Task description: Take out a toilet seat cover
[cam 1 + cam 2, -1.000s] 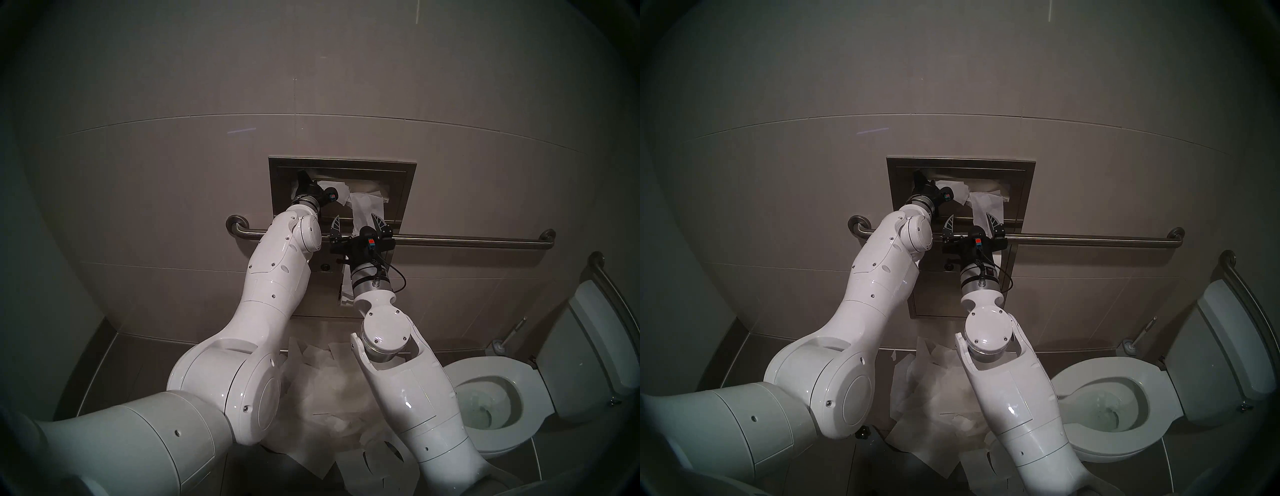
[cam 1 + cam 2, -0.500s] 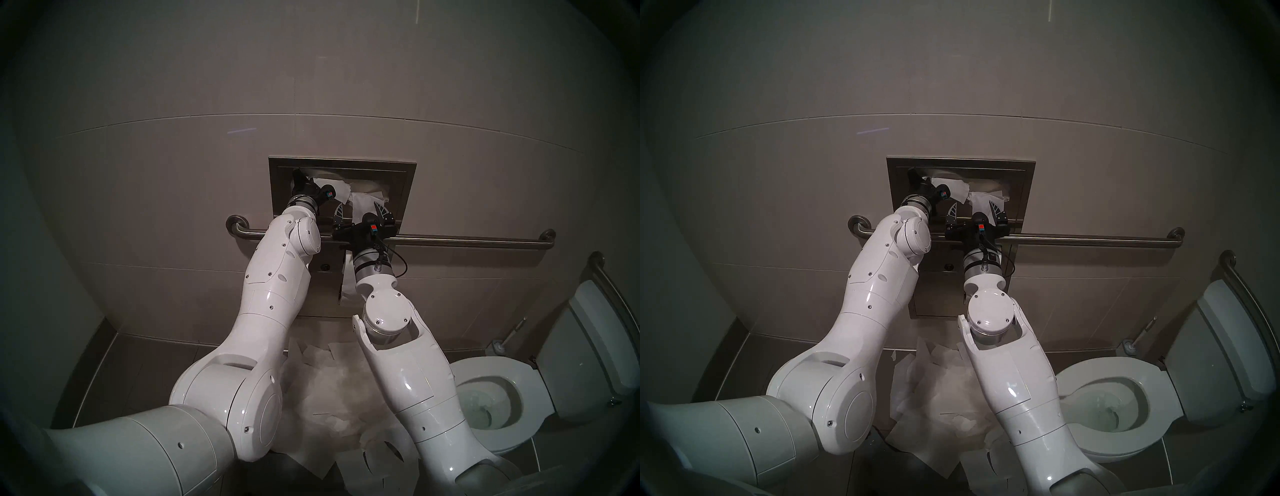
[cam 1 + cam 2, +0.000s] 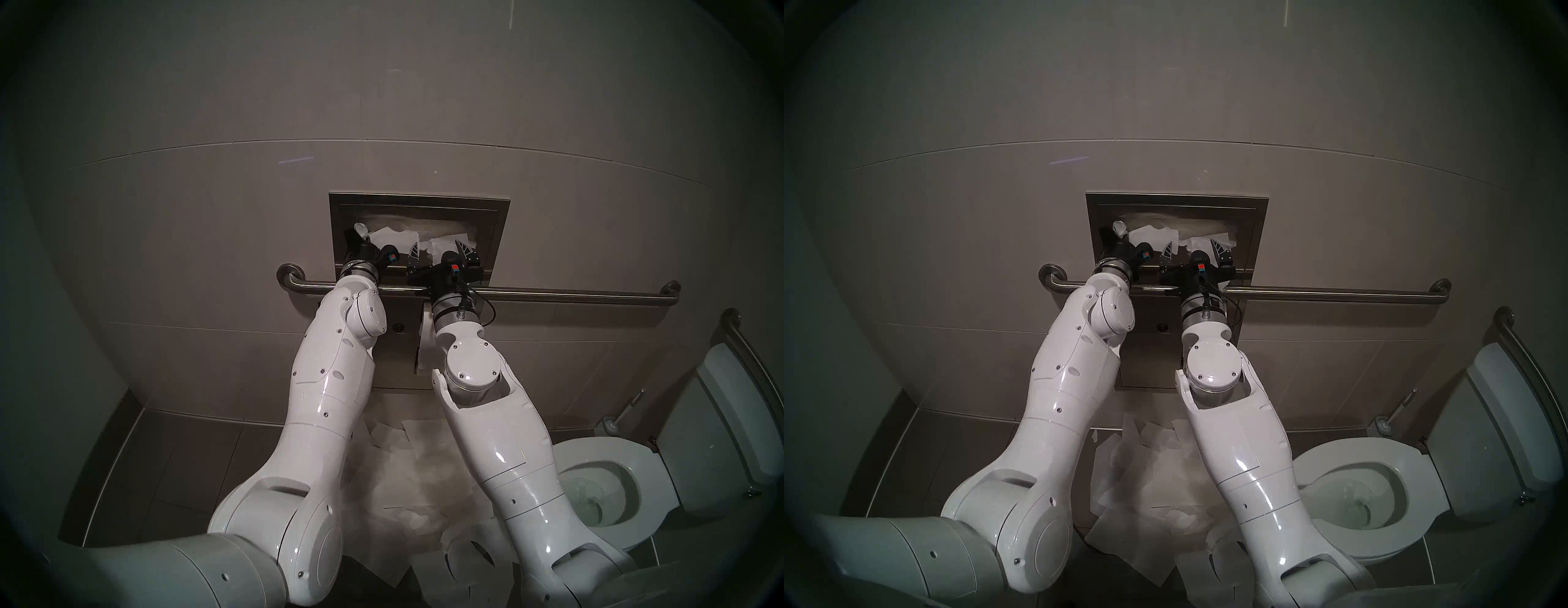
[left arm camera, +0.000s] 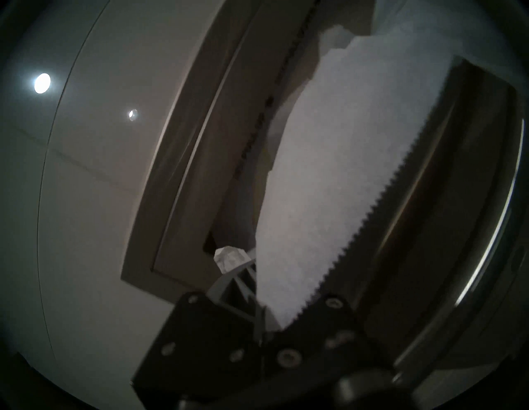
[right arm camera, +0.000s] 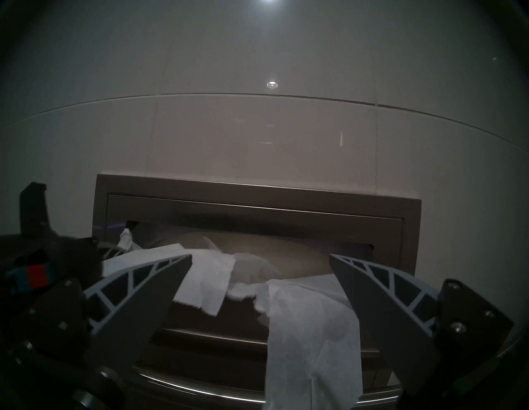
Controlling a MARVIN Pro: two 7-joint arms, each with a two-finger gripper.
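Note:
The toilet seat cover point(image 3: 396, 233) point(image 5: 312, 329) is thin white tissue spilling from the slot of the steel wall dispenser point(image 3: 488, 204) point(image 5: 257, 194). My left gripper point(image 3: 359, 231) point(image 3: 1119, 229) point(image 4: 229, 257) sits at the slot's left end, shut on a crumpled corner of that tissue. A sheet with a serrated edge point(image 4: 329, 171) lies across its wrist view. My right gripper point(image 3: 439, 248) point(image 5: 260, 275) stands open just below the slot. Its fingers point(image 5: 148, 289) flank a strip of tissue that hangs down between them without touching it.
A steel grab bar point(image 3: 551, 295) runs across the wall under both wrists. A toilet paper roll point(image 3: 424, 335) sits lower in the panel. Loose white sheets point(image 3: 403, 479) are piled on the floor. The toilet point(image 3: 602, 450) and a brush point(image 3: 611, 424) stand at right.
My left gripper came down and out from the slot's top left corner with tissue pinched in it. My right gripper rose from the grab bar to the slot, still open.

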